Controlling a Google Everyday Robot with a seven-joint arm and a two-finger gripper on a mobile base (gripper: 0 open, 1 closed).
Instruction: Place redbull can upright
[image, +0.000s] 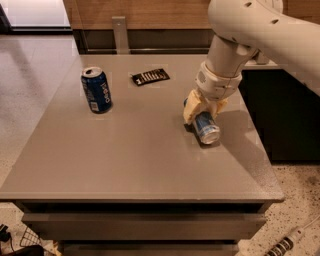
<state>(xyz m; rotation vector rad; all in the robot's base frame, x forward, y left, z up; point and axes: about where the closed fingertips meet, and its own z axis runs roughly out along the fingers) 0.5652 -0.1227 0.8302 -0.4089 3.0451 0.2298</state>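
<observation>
The redbull can (206, 128) is on its side just above the grey table (130, 160), right of centre, its silver end facing the front right. My gripper (202, 111) reaches down from the white arm above and straddles the can's rear half, with a yellowish finger (191, 109) on its left side and the other on its right. The can is held just off the table top.
A wider dark blue Pepsi can (96, 90) stands upright at the back left. A flat black packet (150, 76) lies at the back centre. The table's right edge is close to the redbull can, with a dark cabinet beyond it.
</observation>
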